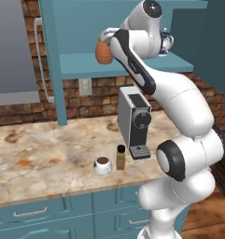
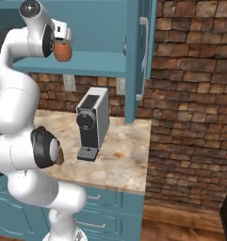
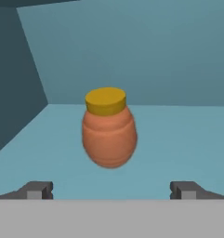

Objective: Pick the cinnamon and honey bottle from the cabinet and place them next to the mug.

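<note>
facing honey bottle (image 3: 108, 135) upright on cabinet (image 3: 178, 139) shelf, ahead of gripper (image 3: 111, 189), centred between wide-apart jaws, not touching either fingertip.

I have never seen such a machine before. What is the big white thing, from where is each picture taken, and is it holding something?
The white thing is a robot arm in a simulated kitchen. Two pictures come from cameras behind it, on its left and right. The third looks along its end effector, whose two dark fingertips stand wide apart: it is open and holds nothing.

It reaches into the teal cabinet toward the orange honey bottle with a yellow lid, standing on the shelf.

On the marble counter below, the brown cinnamon bottle already stands beside the white mug of dark liquid, near a grey coffee machine.
</note>
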### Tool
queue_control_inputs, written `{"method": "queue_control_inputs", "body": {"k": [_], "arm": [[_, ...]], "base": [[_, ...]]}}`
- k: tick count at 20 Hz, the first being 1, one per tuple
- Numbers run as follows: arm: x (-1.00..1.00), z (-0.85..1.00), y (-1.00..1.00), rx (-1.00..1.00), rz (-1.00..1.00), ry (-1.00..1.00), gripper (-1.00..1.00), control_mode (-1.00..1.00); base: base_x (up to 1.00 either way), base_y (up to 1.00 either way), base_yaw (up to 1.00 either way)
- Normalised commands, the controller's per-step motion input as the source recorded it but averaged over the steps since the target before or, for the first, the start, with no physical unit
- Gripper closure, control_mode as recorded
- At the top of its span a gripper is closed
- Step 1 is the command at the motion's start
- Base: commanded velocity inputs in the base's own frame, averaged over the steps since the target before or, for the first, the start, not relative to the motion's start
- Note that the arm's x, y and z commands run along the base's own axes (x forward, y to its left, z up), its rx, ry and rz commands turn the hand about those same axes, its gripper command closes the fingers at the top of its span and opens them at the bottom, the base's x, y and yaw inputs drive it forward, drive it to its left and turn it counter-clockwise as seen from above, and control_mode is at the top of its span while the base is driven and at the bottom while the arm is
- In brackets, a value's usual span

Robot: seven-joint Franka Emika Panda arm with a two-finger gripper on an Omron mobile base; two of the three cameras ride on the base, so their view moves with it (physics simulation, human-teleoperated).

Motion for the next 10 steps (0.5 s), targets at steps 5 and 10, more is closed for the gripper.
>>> {"method": "queue_control_inputs", "body": {"k": [5, 10], "arm": [[0.16, -0.03, 0.02, 0.0, -0.01, 0.0, -1.0, -1.0], [0.09, -0.06, 0.0, 0.0, 0.0, 0.0, -1.0, -1.0]], "base": [[0.0, 0.0, 0.0], [0.0, 0.0, 0.0]]}}
